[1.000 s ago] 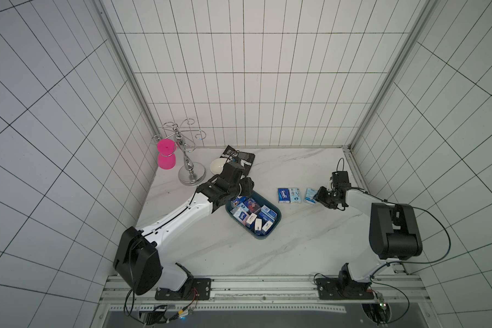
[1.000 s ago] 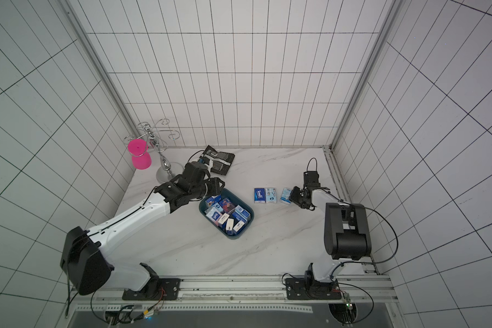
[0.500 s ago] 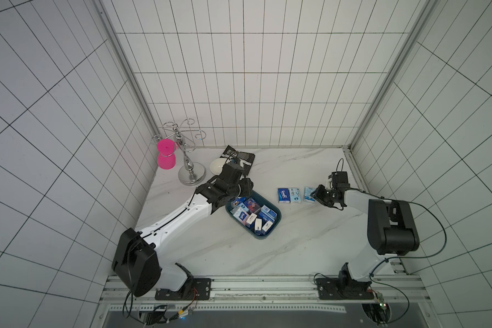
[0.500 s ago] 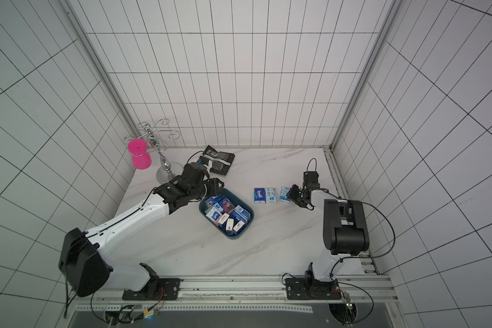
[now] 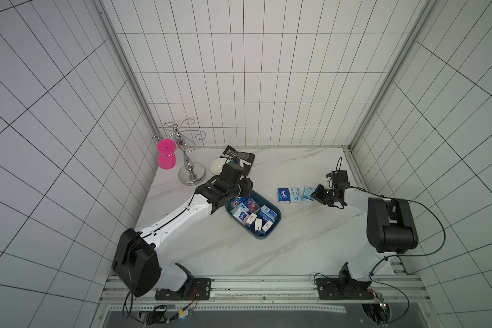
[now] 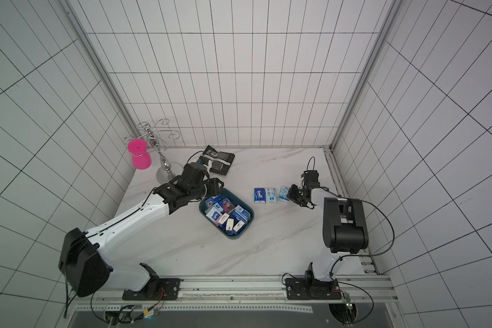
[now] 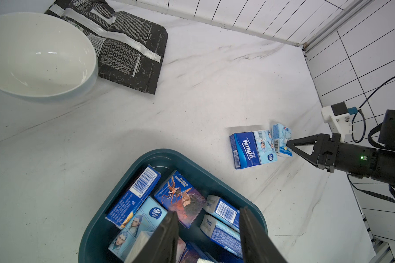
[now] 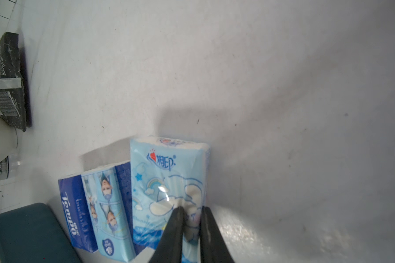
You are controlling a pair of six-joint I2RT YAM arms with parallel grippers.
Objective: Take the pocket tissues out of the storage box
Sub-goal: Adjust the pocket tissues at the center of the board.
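The dark teal storage box (image 5: 279,220) (image 6: 251,221) (image 7: 160,153) sits mid-table with several pocket tissues (image 5: 252,217) (image 6: 226,215) (image 7: 180,198) inside. My left gripper (image 5: 240,189) (image 6: 214,186) (image 7: 208,210) hangs open over the box's far-left corner, holding nothing. To the right of the box three packets lie in a row: a dark blue one (image 5: 282,196) (image 7: 245,150), a pictured one (image 5: 294,195) and a light blue one (image 5: 306,194) (image 6: 283,193) (image 8: 167,177). My right gripper (image 5: 314,194) (image 6: 291,194) (image 8: 192,218) is shut on the near end of the light blue packet.
A white bowl (image 5: 217,166) (image 7: 39,57) and a black-and-silver pouch (image 5: 240,159) (image 7: 128,45) lie behind the box. A metal stand (image 5: 191,170) and a pink cup (image 5: 166,154) stand at the back left. The tiled right wall rises close behind my right arm.
My right gripper's fingers have closed onto the light blue packet at the row's right end. The left arm has not moved.
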